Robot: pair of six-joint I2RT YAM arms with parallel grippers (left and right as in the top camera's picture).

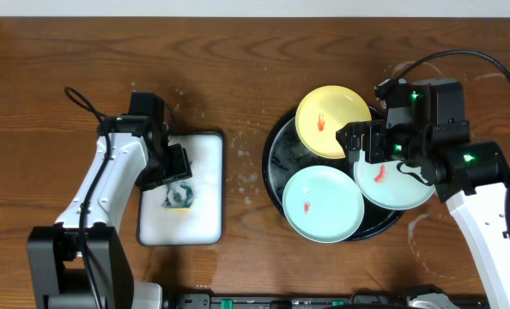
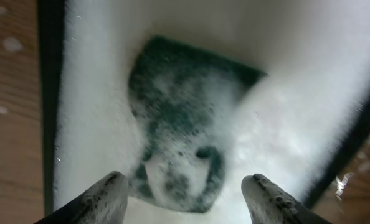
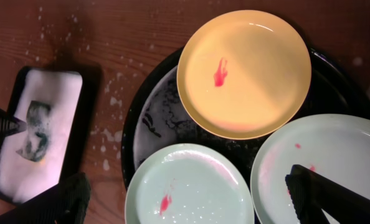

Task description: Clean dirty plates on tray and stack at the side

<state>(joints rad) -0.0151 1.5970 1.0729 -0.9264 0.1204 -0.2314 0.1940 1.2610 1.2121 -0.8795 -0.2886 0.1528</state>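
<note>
Mint plate lies beneath the right fingers.

Saw red smears on three plates.
Noted one yellow plate, two mint-green plates, a black tray, a dark green sponge under white foam.
</note>
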